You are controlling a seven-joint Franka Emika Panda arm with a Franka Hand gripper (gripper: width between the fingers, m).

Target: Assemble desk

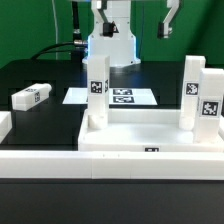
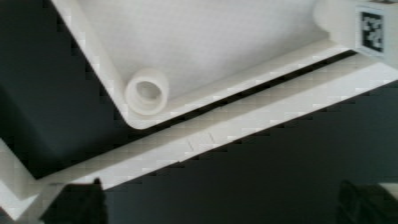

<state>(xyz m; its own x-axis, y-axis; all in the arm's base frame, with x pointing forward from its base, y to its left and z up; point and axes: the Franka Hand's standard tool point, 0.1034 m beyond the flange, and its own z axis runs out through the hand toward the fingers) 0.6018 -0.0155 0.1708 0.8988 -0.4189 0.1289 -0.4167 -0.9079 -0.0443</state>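
The white desk top (image 1: 140,127) lies upside down on the black table, rim up. Three tagged legs stand upright in its corners, one on the exterior view's left (image 1: 98,88) and two on the right (image 1: 200,95). A fourth leg (image 1: 32,96) lies loose on the table at the far left. My gripper (image 1: 170,20) hangs high above the scene, near the top edge. In the wrist view the gripper (image 2: 222,205) is open and empty, its dark fingertips (image 2: 71,205) wide apart. Below it are the desk top (image 2: 214,40), an empty round corner socket (image 2: 146,93) and a tagged leg (image 2: 365,25).
A long plain white rail (image 1: 100,160) runs along the desk top's near side and turns up at the left; it also shows in the wrist view (image 2: 214,138). The marker board (image 1: 112,97) lies behind the desk top. The robot base (image 1: 110,40) stands at the back.
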